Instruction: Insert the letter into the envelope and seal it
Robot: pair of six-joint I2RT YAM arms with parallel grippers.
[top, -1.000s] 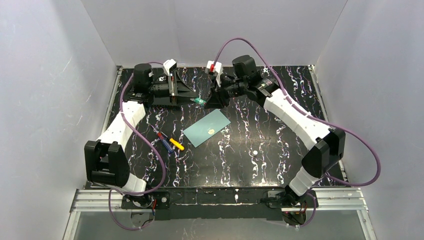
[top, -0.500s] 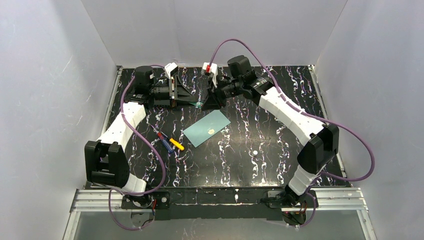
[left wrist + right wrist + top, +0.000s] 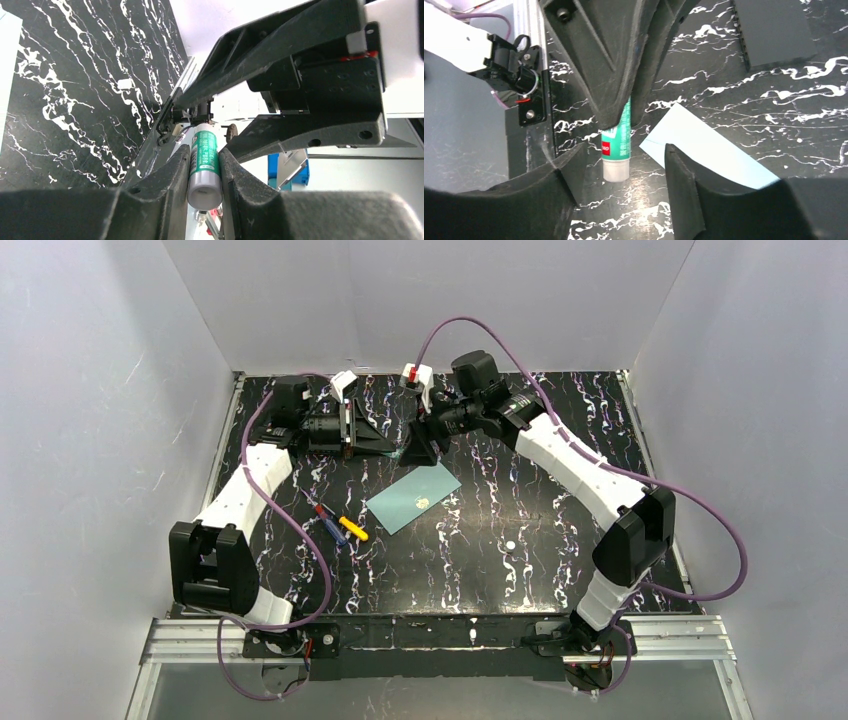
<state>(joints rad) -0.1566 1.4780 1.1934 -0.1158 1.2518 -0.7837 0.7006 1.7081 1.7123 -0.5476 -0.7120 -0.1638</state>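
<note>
3 white walls (image 3: 100,390), black marbled table (image 3: 520,570); teal envelope (image 3: 414,496) flat; left gripper (image 3: 205,155) clamps glue stick (image 3: 204,172), right gripper (image 3: 622,150) spread.

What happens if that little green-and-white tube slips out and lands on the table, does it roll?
Probably: the green-and-white plastic tube is round and smooth, so on the flat black marbled table it would likely roll. It looks rigid: the left tool pinches it without visible denting. Its glossy label may be slippery.
</note>
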